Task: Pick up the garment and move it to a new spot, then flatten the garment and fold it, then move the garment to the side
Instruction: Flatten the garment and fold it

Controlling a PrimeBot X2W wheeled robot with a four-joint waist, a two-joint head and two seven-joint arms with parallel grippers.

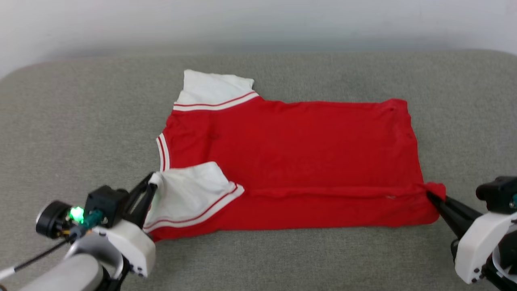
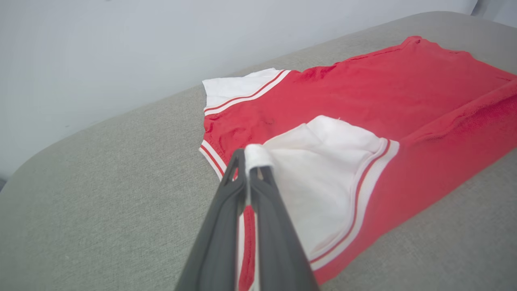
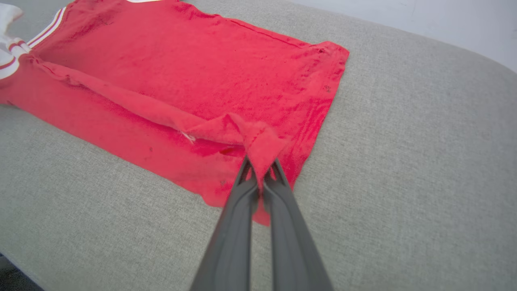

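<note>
**Left gripper (image 1: 152, 185) and right gripper (image 1: 435, 198) pinch the garment (image 1: 299, 149)**

At 8 o'clock in the head view, my left gripper has its fingers pressed together on the edge of the white sleeve (image 1: 190, 190). At 4 o'clock, my right gripper is closed on the red hem corner (image 3: 258, 141). The garment lies at the centre of the grey cushion (image 1: 80, 121), its near side folded over. A pale wall (image 1: 258, 24) stands at 12 o'clock.

So the grey fabric-covered padded bench (image 1: 80, 121) with the rounded corners is carrying a red T-shirt with white striped-trim sleeves (image 1: 299, 149), which is lying mostly flat across its middle, near edge folding over itself.
</note>
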